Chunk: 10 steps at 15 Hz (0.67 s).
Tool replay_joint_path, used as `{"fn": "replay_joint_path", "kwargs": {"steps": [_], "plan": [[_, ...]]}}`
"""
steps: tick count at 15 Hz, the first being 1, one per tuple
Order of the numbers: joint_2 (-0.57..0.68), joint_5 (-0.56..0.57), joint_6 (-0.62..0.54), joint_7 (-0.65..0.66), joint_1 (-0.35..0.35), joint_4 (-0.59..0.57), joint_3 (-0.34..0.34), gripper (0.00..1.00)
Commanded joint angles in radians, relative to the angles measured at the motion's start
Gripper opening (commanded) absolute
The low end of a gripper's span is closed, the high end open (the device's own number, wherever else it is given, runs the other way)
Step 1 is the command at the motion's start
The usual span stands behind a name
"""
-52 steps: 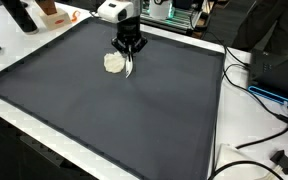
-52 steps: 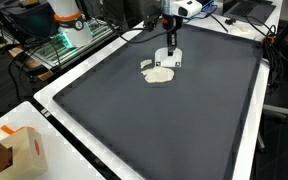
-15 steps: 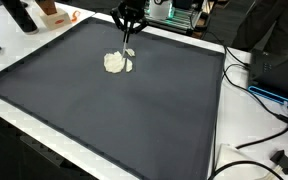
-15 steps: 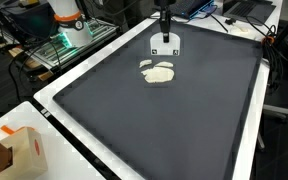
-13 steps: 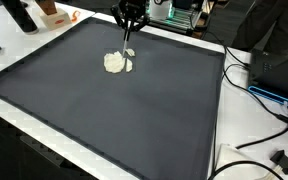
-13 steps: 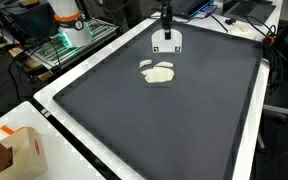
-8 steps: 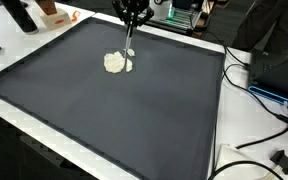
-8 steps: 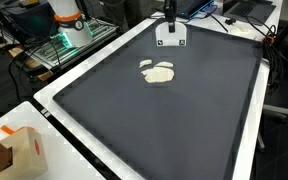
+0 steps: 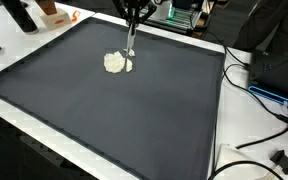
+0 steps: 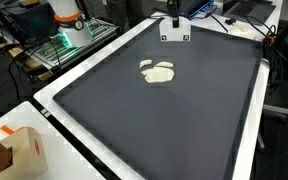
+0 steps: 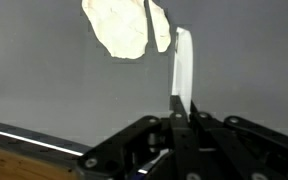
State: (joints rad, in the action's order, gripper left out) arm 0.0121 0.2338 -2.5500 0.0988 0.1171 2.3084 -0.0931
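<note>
the gripper [image 11: 182, 115] is clamped on one edge of a white flat piece [image 11: 184, 65], which hangs straight below it, clear of the black mat [image 9: 134, 110]. lower down, just beyond the piece's free end, a cream lump [image 10: 159, 72] lies on the mat, apart from it. we judge this a cutting step; the next move calls for a steady grip. we can read no writing or brand.
</note>
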Motion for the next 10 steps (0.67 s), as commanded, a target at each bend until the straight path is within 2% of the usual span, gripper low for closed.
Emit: {"fn": "replay_joint_path", "kwargs": {"steps": [1,6,7,10], "plan": [[0.0,-0.002,0.002,-0.002,-0.004,-0.001,-0.004,0.04],[0.002,-0.002,0.002,-0.002,-0.004,-0.001,-0.003,0.04],[0.002,-0.002,0.002,-0.002,-0.004,-0.001,-0.003,0.01],[0.014,-0.14,-0.074,-0.137,-0.015,0.012,0.0,0.01]]}}
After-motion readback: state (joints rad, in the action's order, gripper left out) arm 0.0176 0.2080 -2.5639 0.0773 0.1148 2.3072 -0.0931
